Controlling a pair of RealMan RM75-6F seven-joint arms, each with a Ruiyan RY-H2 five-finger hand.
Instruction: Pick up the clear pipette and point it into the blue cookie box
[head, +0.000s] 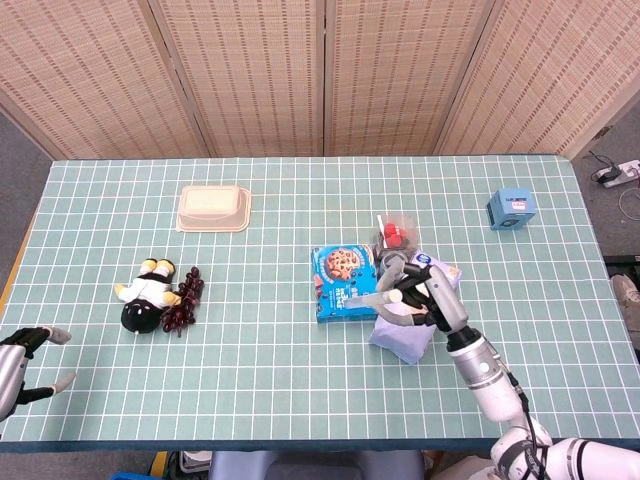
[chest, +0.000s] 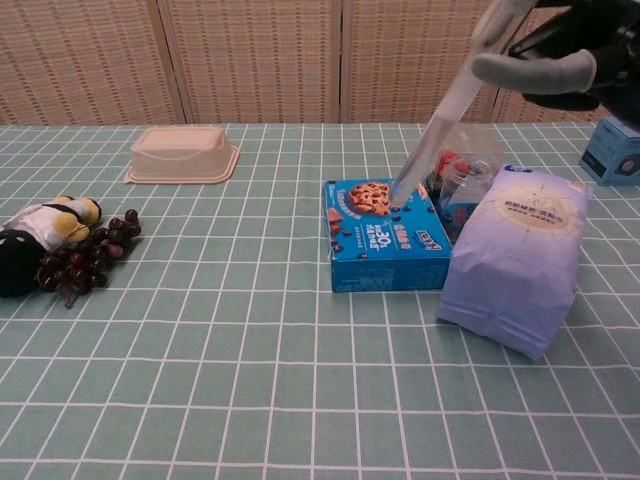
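The blue cookie box (head: 343, 282) (chest: 384, 238) lies flat near the table's middle. My right hand (head: 422, 294) (chest: 565, 62) hovers above and to the right of it, holding the clear pipette (chest: 447, 111) (head: 372, 299). The pipette slants down to the left, and its tip sits over the cookie picture on the box top. My left hand (head: 22, 358) hovers at the table's front left corner, fingers apart and holding nothing.
A pale purple bag (chest: 514, 262) stands just right of the box, with a clear cup holding red items (chest: 462, 175) behind it. A beige tray (head: 213, 208), a penguin toy (head: 147, 290) with dark grapes (head: 184, 286) and a small blue box (head: 511, 209) lie further off.
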